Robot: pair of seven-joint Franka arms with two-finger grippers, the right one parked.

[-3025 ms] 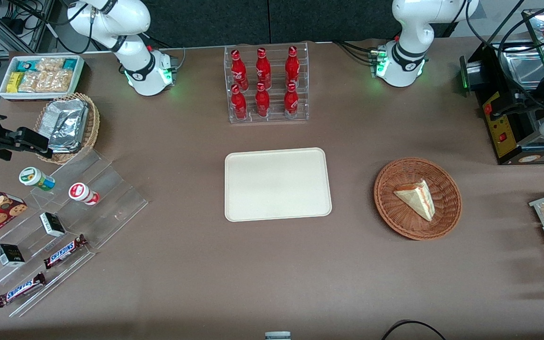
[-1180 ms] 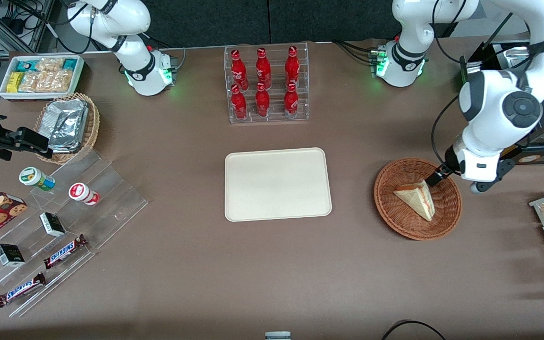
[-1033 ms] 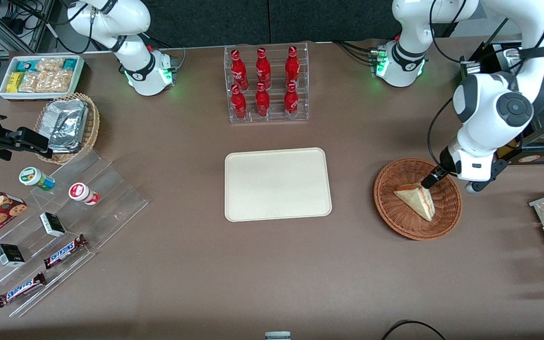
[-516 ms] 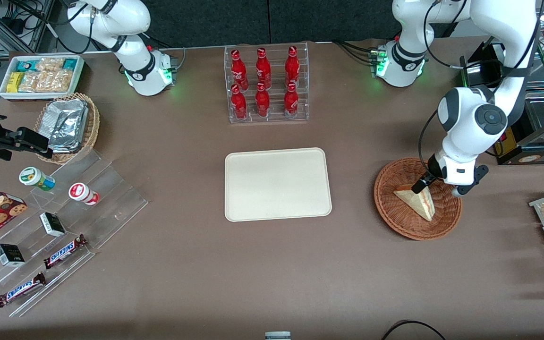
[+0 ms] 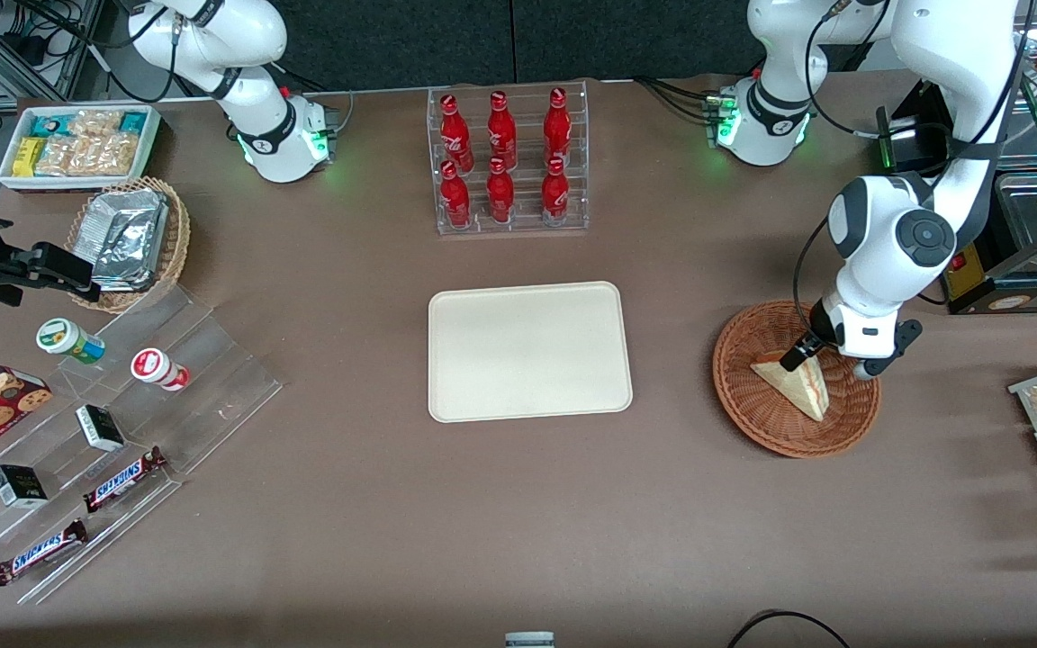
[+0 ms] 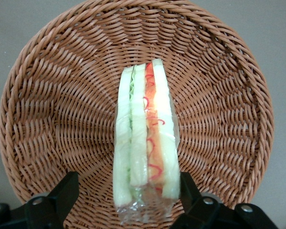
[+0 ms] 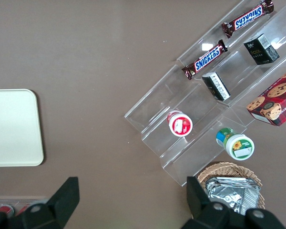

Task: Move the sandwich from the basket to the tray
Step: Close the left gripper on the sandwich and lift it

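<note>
On basket [image 6: 52, 109]: wrapped cream sandwich [image 6: 145, 143], red-green filling | tool [image 6: 126, 200] open astride

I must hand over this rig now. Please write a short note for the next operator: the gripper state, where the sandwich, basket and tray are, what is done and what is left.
Gripper: open, low over the basket, one finger on each side of the sandwich, not closed on it.
Sandwich: lying in the basket, toward the working arm's end of the table, wrapped in clear film, filling edge facing the wrist camera.
Tray: at the table's middle, nothing on it.
Done: approach and alignment for the grasp.
Left: close on the sandwich, lift it, carry it to the tray, set it down and release.
</note>
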